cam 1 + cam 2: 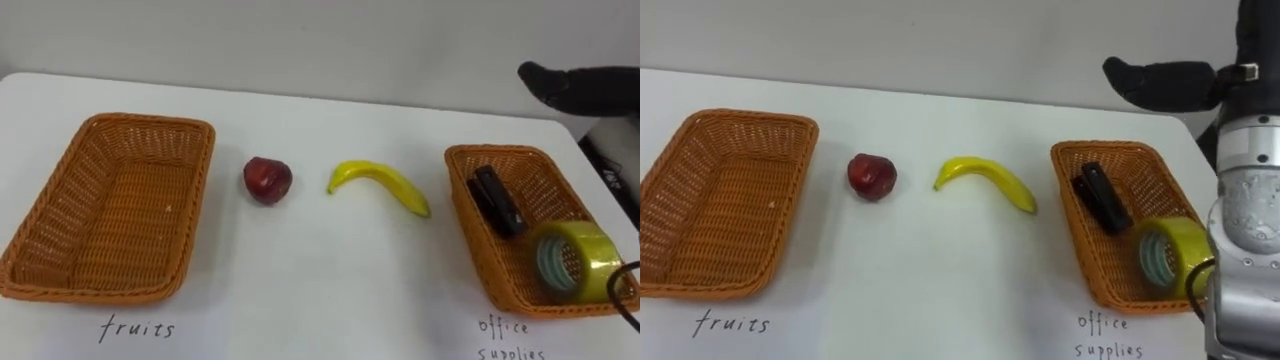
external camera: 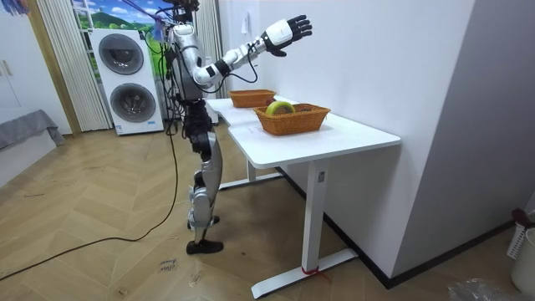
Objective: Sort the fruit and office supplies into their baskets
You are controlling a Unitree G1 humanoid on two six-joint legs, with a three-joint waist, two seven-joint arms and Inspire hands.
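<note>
In the right eye view the robot's silver forearm is covering the right side of the office basket (image 1: 1110, 148) and the edge of the tape roll (image 1: 1185, 238) inside it. The handwritten label (image 1: 510, 338) under that basket is getting cut off at the bottom edge.

The right hand (image 1: 570, 82) is hanging in the air past the far side of the office basket, near the table's right corner. It is touching nothing. Its dark fingers are pointing to the left. In the room view the robot is standing at the long side of the white table (image 1: 330, 270) with this arm reaching forward and up, and the fingers are spreading out straight, holding nothing.

The fruit is lying on the bare table between the two baskets. The apple (image 1: 267, 180) is round, dark red and shiny, near the fruit basket (image 1: 150, 125). The banana (image 1: 378, 183) is curved, smooth and yellow, nearer the office basket.

Both baskets are woven, orange-brown and box-shaped. A black stapler (image 1: 497, 200) is lying in the office basket, and the see-through yellow tape roll is leaning in its near corner.
</note>
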